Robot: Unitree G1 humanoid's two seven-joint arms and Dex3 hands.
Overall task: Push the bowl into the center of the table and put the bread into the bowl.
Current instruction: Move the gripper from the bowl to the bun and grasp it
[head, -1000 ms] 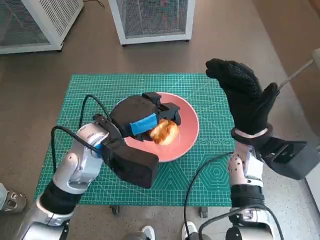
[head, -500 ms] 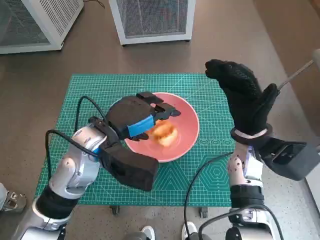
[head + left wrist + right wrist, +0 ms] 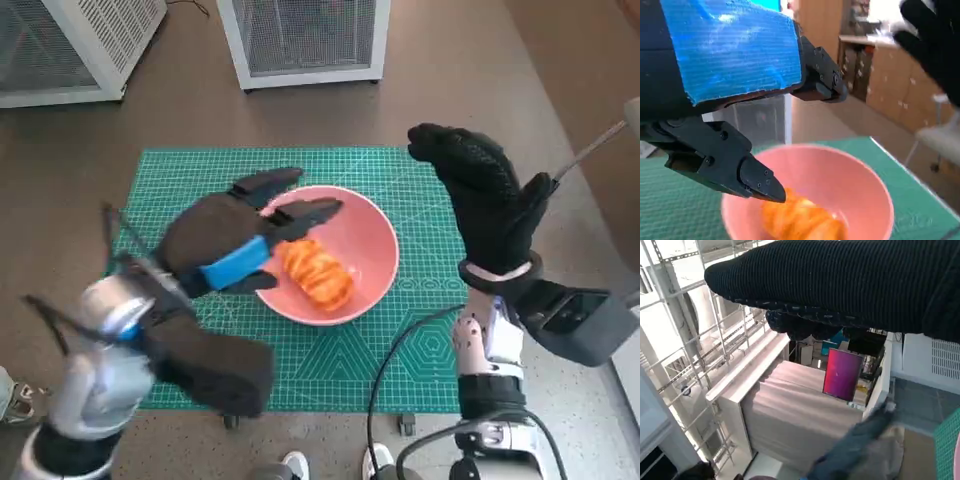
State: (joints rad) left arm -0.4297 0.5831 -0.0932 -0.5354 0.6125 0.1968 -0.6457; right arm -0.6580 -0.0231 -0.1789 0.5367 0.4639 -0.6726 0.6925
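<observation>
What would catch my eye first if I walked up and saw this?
Probably the pink bowl in the middle of the green cutting mat, with the orange-brown bread lying inside it. Next, the blue-taped left hand hovering open beside the bowl, and the gloved right hand raised, holding nothing.

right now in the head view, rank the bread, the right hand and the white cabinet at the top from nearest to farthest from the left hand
1. The bread, in the pink bowl, just beside the left hand toward the table's middle.
2. The right hand, raised over the table's right edge, across the bowl.
3. The white cabinet, on the floor beyond the table's far edge.
</observation>
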